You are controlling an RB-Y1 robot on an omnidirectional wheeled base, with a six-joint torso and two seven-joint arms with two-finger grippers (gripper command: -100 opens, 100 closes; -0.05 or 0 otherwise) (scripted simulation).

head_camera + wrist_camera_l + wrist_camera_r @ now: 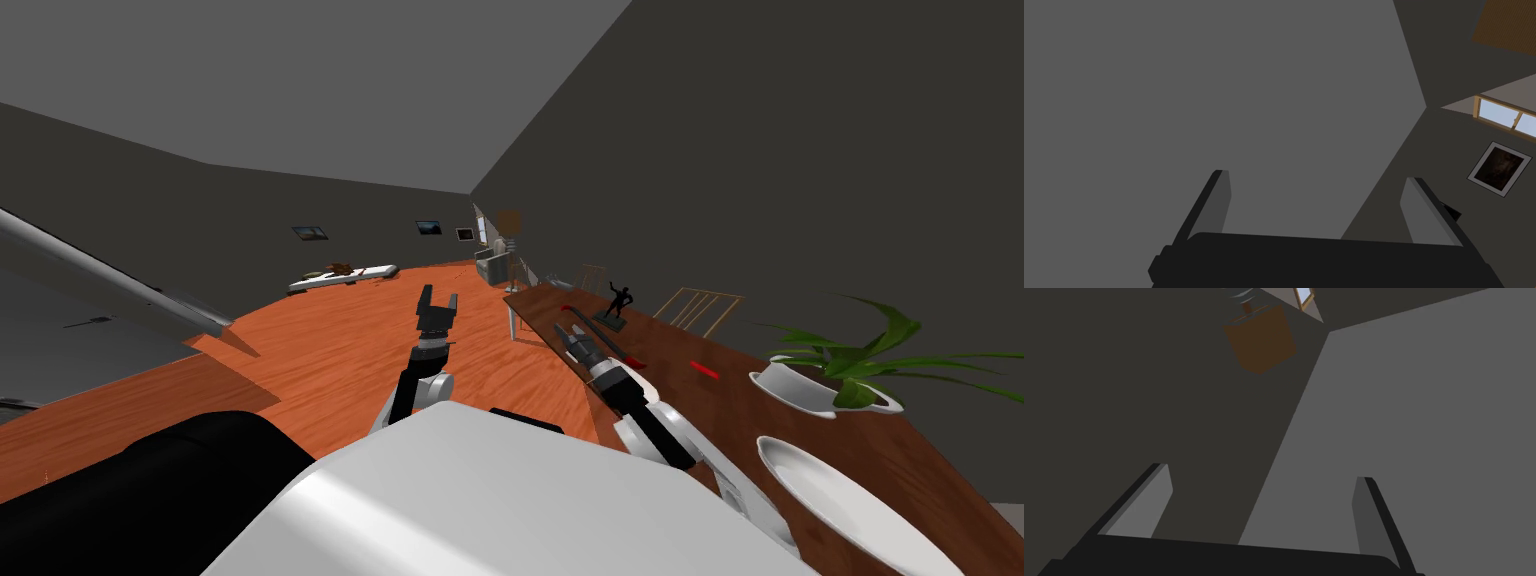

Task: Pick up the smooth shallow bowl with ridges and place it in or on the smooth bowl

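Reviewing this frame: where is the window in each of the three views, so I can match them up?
Head view: window at the far room corner, between a picture and a brown lamp shade.
Left wrist view: window far beyond the open left pincer, next to that picture.
Right wrist view: window far beyond the open right pincer, just past the lamp shade.
Shared landmark: that room corner.

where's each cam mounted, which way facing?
Head view: on the head, about upright, facing forward over floor and table with shallow white bowl; shows left pincer, right pincer.
Left wrist view: on left hand, along its open fingers, aimed upward off the table.
Right wrist view: on right hand, likewise; fingers open.
Shared: head view and each wrist view show that arm's pincer.
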